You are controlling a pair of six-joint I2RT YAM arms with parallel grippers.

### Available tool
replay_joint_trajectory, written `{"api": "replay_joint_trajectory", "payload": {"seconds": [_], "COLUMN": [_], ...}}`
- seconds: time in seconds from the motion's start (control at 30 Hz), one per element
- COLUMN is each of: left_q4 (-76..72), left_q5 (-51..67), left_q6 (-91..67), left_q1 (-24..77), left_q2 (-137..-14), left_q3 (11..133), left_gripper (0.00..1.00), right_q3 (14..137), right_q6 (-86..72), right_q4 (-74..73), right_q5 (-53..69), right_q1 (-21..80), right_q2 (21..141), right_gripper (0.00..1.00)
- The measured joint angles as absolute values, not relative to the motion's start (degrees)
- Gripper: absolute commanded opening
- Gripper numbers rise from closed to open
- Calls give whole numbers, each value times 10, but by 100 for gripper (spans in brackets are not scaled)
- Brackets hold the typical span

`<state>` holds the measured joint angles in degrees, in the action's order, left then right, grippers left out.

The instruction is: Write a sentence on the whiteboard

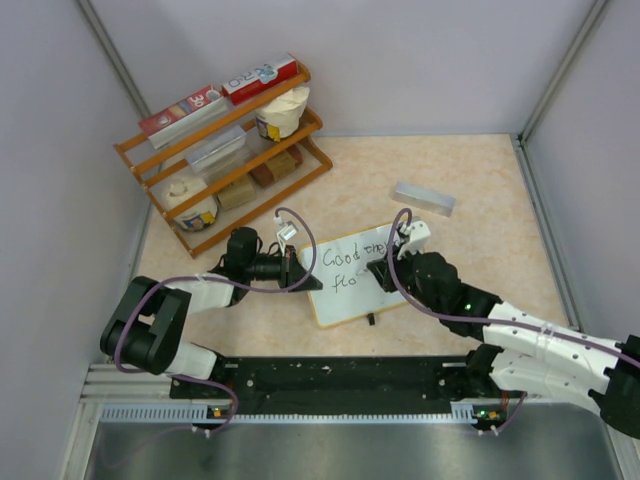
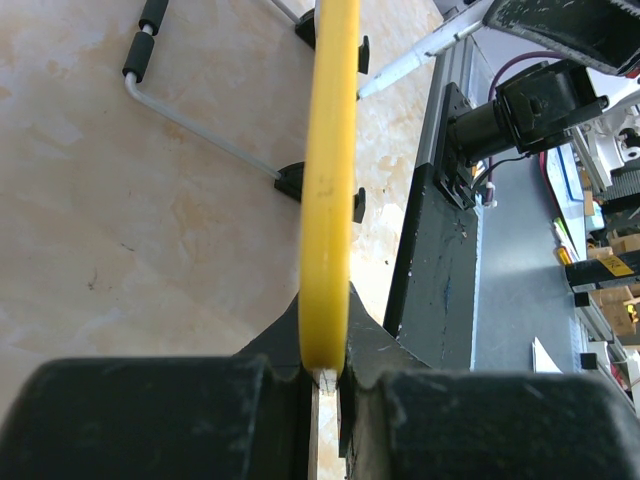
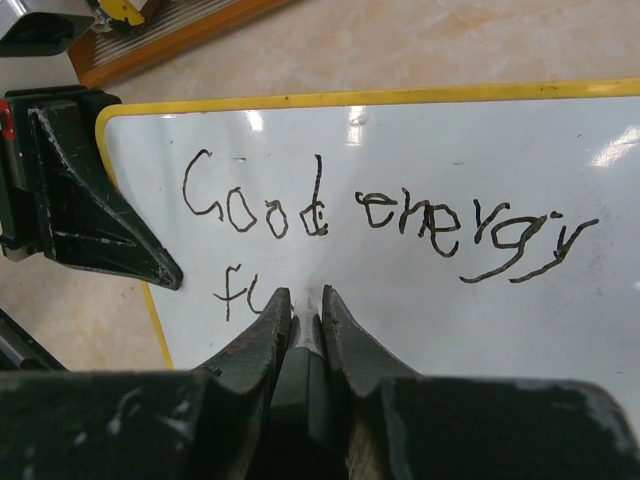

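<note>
The whiteboard [image 1: 345,295] is found on the worktop [image 1: 480,230] between the two arms, near its middle. Its left edge is gripped by the left tool [image 2: 325,372], whose fingers are clamped tight on the yellowish frame. The right tool [image 3: 300,310] is clenched around a marker [image 3: 303,340], and the tip is set against the white surface just right of the second line's first letters. The sentence [image 3: 380,215] is read as "Good energy" on the top line; below it only a start beginning with "f" is written. A grey block [image 1: 424,198] and a wooden rack [image 1: 220,150] are seen farther back.
</note>
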<state>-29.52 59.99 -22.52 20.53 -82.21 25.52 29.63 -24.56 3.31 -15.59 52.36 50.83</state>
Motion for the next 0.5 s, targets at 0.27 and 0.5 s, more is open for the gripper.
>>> {"api": "replay_joint_trajectory", "payload": {"seconds": [0.27, 0.5], "left_q4": [-293, -294], "left_q5": [597, 597], "left_q6": [-226, -226], "left_q1": [205, 205], "left_q2": [-822, -822], "left_q3": [255, 255], "left_gripper": [0, 0], "right_q3": [296, 292], "right_q6": [-248, -252], "right_q4": [44, 38], "right_q5": [-156, -156], "right_q1": [524, 524], "right_q2": [525, 518], "right_gripper": [0, 0]}}
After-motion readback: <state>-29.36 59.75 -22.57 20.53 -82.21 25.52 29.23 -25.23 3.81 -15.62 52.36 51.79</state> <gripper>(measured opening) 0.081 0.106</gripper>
